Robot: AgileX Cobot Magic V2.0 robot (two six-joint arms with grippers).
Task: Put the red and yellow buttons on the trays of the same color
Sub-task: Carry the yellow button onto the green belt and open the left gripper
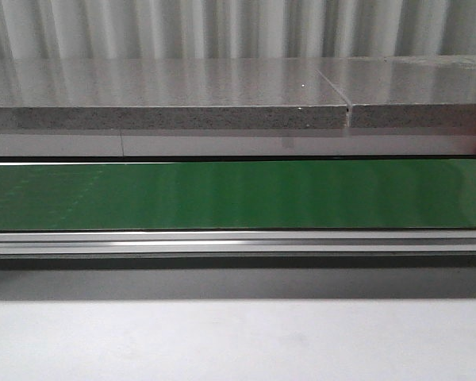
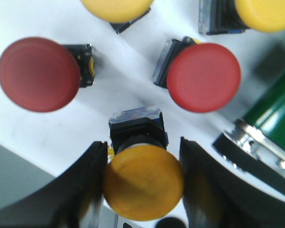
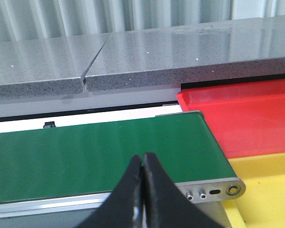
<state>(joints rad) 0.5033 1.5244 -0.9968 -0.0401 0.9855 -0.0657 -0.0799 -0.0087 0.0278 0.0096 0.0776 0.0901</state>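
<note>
In the left wrist view, my left gripper (image 2: 142, 147) has its two black fingers against both sides of the cap of a yellow button (image 2: 143, 183), which is lifted off the white surface. Two red buttons (image 2: 39, 74) (image 2: 203, 77) and two more yellow buttons (image 2: 116, 8) (image 2: 266, 13) lie beyond it. In the right wrist view, my right gripper (image 3: 142, 159) is shut and empty above the green belt (image 3: 99, 152). The red tray (image 3: 247, 118) and the yellow tray (image 3: 270, 190) sit past the belt's end. Neither gripper shows in the front view.
The green conveyor belt (image 1: 238, 194) runs across the front view with a metal rail (image 1: 238, 242) along its near side. A grey stone ledge (image 1: 166, 103) lies behind it. The belt's end roller (image 2: 256, 147) is close to my left gripper.
</note>
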